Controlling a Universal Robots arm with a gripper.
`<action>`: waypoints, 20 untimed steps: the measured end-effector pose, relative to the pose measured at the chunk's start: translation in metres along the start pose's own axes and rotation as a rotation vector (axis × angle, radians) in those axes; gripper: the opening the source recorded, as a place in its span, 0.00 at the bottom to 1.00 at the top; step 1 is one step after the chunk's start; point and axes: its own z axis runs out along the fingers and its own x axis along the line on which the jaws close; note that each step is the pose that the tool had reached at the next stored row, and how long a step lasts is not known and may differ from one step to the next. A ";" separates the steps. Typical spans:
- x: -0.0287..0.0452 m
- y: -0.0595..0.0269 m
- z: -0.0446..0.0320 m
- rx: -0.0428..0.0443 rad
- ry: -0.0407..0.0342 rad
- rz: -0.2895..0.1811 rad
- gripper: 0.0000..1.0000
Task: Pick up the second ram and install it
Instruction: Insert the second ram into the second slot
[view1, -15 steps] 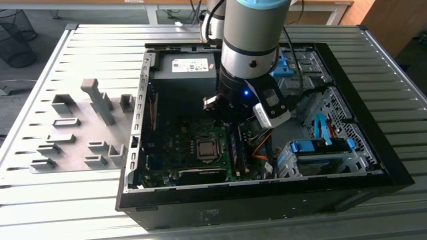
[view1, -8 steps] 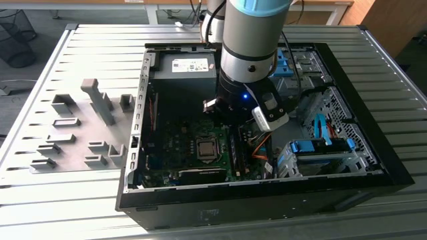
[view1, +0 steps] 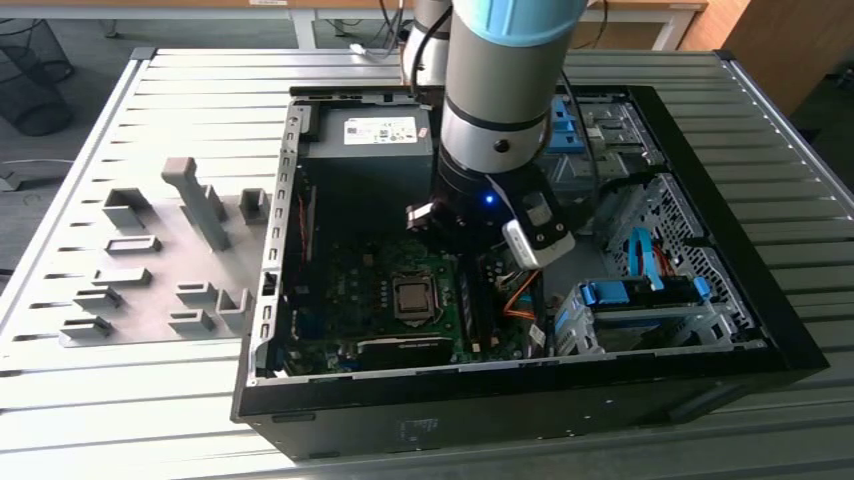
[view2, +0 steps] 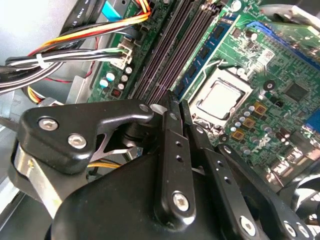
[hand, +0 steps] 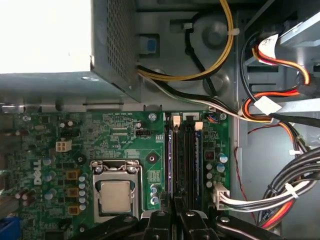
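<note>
1. In the exterior view, an open PC case (view1: 747, 330) lies on a slatted metal bench (view1: 160, 400). The arm (view1: 501, 100) reaches down into the case, and its wrist is over the board (view1: 387, 270), next to the power supply (view1: 367, 150). On the exterior view's left, a grey plate (view1: 147, 270) with fixture blocks lies on the bench, just beside the case.

2. In the second wrist view, the claw (view2: 176, 107) is narrow, with the two black fingers (view2: 167, 150) almost together. Its tips are at one end of the ram (view2: 207, 47). The ram is a blue-green stick with black chips, and it stands in the slot nearest to the CPU socket (view2: 220, 100). I cannot tell if the tips pinch the stick or only touch it. Coloured cables (view2: 75, 45) run near the other side of the slots.

3. In the first wrist view, the claw (hand: 175, 212) lines up with the ram (hand: 170, 160). The ram is seen on its edge, between the CPU socket (hand: 115, 195) and the other slots (hand: 187, 160). A white latch (hand: 175, 119) is at the far end of the ram.
</note>
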 end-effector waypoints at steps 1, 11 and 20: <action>0.0000 -0.0001 0.0013 0.0000 0.0000 0.000 0.14; -0.0018 -0.0026 0.0061 -0.0115 0.0004 0.000 0.14; -0.0051 -0.0025 0.0077 -0.0117 0.0004 -0.003 0.14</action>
